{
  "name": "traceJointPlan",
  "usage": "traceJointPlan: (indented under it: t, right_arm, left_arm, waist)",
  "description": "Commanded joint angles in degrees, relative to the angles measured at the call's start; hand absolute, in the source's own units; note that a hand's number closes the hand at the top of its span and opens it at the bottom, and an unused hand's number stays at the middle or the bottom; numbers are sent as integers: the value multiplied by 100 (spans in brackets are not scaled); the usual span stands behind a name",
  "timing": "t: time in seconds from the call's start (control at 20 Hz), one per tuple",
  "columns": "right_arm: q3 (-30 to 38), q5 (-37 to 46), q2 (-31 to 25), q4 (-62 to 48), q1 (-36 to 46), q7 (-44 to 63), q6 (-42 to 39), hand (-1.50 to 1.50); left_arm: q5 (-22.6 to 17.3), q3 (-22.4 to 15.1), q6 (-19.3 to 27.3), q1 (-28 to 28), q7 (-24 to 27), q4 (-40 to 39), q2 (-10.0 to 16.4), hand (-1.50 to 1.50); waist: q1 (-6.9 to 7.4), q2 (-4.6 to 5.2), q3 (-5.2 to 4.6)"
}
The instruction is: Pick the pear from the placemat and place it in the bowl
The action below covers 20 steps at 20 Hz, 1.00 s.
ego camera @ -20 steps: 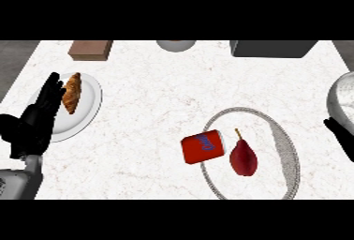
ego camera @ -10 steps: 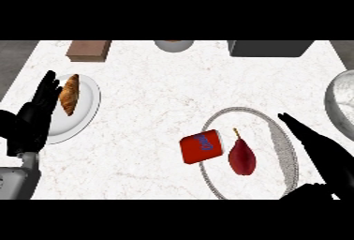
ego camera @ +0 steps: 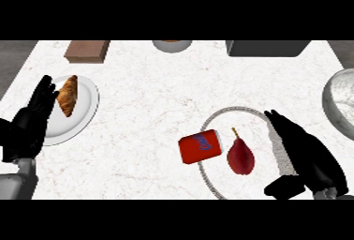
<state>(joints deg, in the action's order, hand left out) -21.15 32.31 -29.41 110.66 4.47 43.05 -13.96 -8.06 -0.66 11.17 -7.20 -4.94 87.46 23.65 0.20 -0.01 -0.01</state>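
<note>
Pear lies on the placemat beside the right hand, fingers straight.

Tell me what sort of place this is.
Probably a kitchen counter: a white marbled top, a plate with a croissant, a pear on a round placemat and a metal bowl.
</note>
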Motion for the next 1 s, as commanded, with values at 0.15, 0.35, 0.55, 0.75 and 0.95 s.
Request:
traceJointPlan:
  t: [0.15, 0.35, 0.55, 0.75, 0.95]
  right_arm:
    - [-287, 938, 844, -436, -14, -147, 273, -150]
    - [-280, 962, 1057, -1013, -130, -464, 271, -150]
    - [-193, 1146, 1213, -1403, -155, -757, 336, -150]
    - [99, 1266, 1375, -1349, -138, -828, 151, -150]
    - [-4, 1634, 1585, -2012, -62, -1058, 602, -150]
  left_arm:
    - [175, 225, -162, 60, -222, 194, -171, 0]
    - [162, 415, -431, -253, -127, -238, -130, 0]
    - [409, 260, -287, 136, -278, 401, -382, 0]
    - [515, 431, -453, 196, -279, 422, -491, 0]
    - [673, 366, -254, -452, -726, 250, -603, 0]
  waist:
    - [-9, -3, 1]
    - [-20, 2, 1]
    - [0, -4, 2]
    - [-9, -4, 1]
    - [-14, 3, 3]
